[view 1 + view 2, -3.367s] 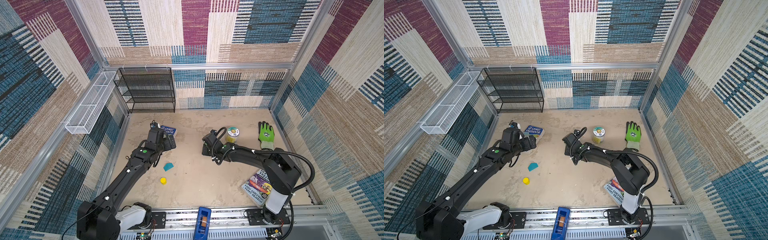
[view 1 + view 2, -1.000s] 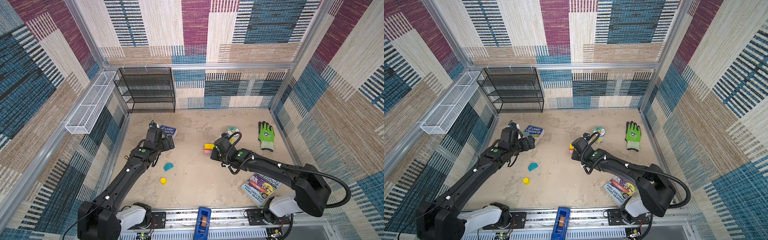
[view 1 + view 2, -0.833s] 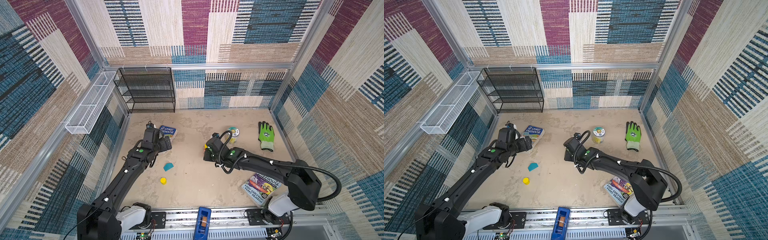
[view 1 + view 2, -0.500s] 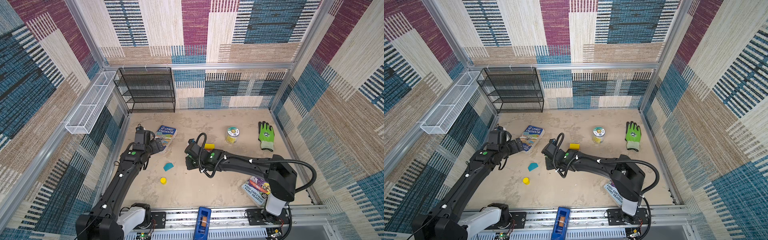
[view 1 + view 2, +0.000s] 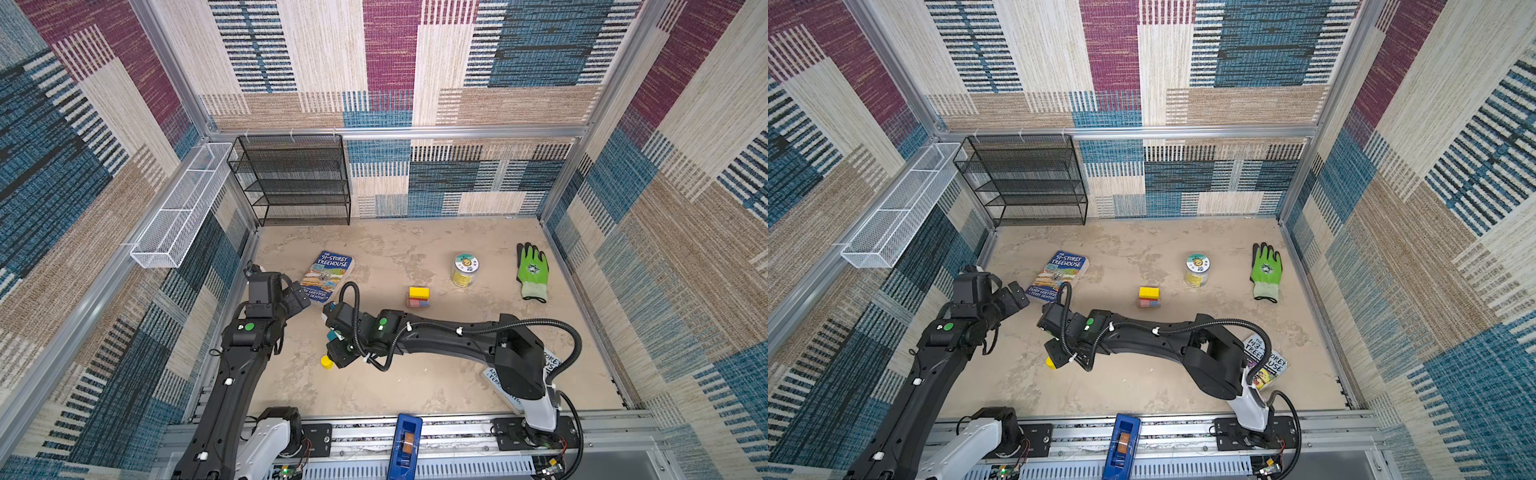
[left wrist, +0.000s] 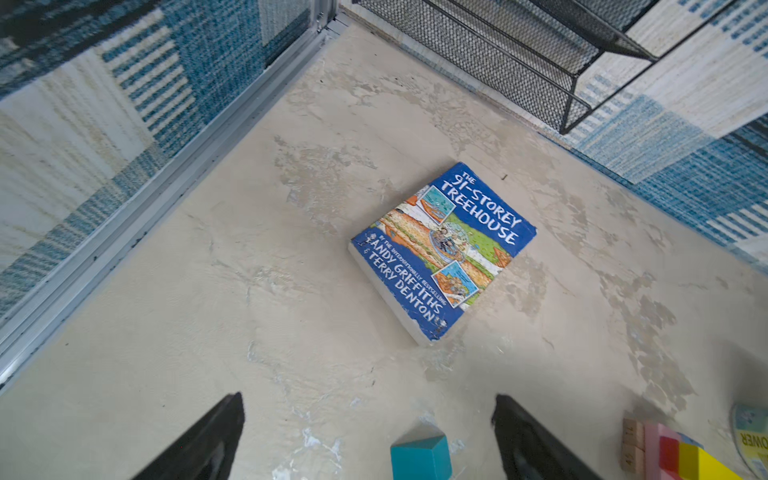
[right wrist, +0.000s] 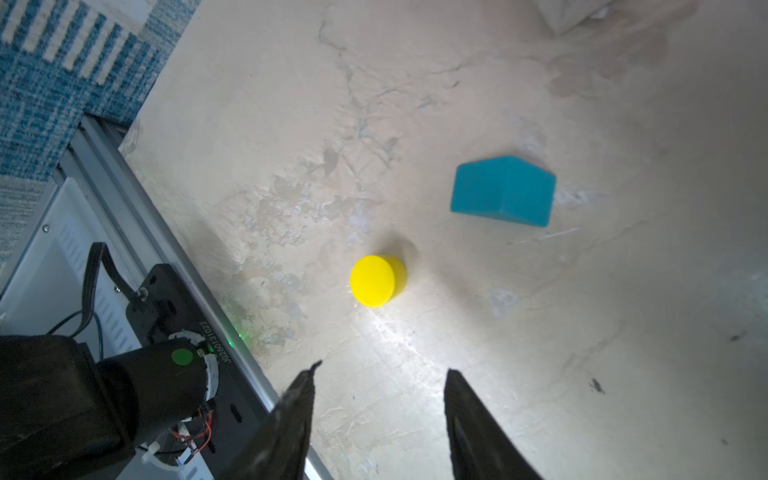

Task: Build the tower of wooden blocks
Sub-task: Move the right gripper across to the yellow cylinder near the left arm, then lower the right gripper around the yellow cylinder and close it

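Note:
The tower [image 5: 417, 297] [image 5: 1149, 297] stands mid-floor: plain wood slabs at one side, pink and light blue low, red and yellow on top; its edge shows in the left wrist view [image 6: 673, 453]. A yellow cylinder [image 7: 377, 280] [image 5: 327, 362] and a teal house-shaped piece [image 7: 503, 191] [image 6: 420, 457] lie loose at the front left. My right gripper [image 7: 382, 368] [image 5: 334, 355] hovers open just short of the cylinder, holding nothing. My left gripper [image 6: 368, 401] [image 5: 301, 297] is wide open and empty, above the floor between the teal piece and a book.
A blue paperback [image 5: 330, 276] lies by the left gripper. A yellow jar [image 5: 464, 270] and a green glove [image 5: 531, 272] sit right of the tower. A second book [image 5: 1264, 359] lies partly under the right arm. A black mesh rack [image 5: 291, 178] stands at the back left.
My right arm has swung left from the tower to the yellow cylinder, and its jaws have opened. My left arm has drawn back towards the left wall.

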Controlling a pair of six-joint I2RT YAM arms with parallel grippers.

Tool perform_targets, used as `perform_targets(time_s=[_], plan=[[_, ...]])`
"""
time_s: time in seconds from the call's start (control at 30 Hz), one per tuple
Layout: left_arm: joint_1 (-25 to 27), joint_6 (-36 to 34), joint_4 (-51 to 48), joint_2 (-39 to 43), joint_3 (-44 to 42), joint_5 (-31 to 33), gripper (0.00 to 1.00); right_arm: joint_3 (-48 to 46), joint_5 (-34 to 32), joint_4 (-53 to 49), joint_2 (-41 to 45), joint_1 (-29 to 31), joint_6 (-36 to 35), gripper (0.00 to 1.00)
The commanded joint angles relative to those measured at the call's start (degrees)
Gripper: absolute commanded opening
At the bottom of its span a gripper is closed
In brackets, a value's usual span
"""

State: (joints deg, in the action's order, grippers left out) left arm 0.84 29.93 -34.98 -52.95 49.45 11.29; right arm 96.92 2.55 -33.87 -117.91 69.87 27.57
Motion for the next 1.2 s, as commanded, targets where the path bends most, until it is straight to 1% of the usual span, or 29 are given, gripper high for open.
perform_targets(time_s=[0.0,0.2,0.4,0.53,0.8,1.03,1.17], plan=[[-0.8,2.4,-2.3,1.7,-0.6,3.2,0.98,4.5,0.5,-4.1,-3.5,1.2,-3.3,0.56],[-1.8,3.9,-3.7,4.8,-1.4,5.6,0.98,12.3,-0.8,-9.6,-9.3,2.9,-4.6,0.6],[-2.2,5.2,-4.7,7.2,-1.9,7.8,0.98,16.0,-3.3,-12.1,-13.4,3.2,-4.0,0.61],[-2.2,5.5,-4.8,8.2,-2.2,8.6,0.98,19.9,-6.8,-14.6,-16.4,3.2,-3.0,0.59],[-2.2,5.2,-4.2,8.6,-2.5,7.7,0.98,24.5,-10.6,-17.1,-20.1,3.2,-2.1,0.56],[-2.2,5.1,-3.9,8.7,-2.7,7.5,0.98,25.1,-10.4,-17.3,-21.0,3.2,-1.9,0.5],[-2.2,5.1,-3.9,8.8,-2.7,7.3,0.98,24.8,-10.6,-17.2,-21.2,3.2,-1.8,0.45]])
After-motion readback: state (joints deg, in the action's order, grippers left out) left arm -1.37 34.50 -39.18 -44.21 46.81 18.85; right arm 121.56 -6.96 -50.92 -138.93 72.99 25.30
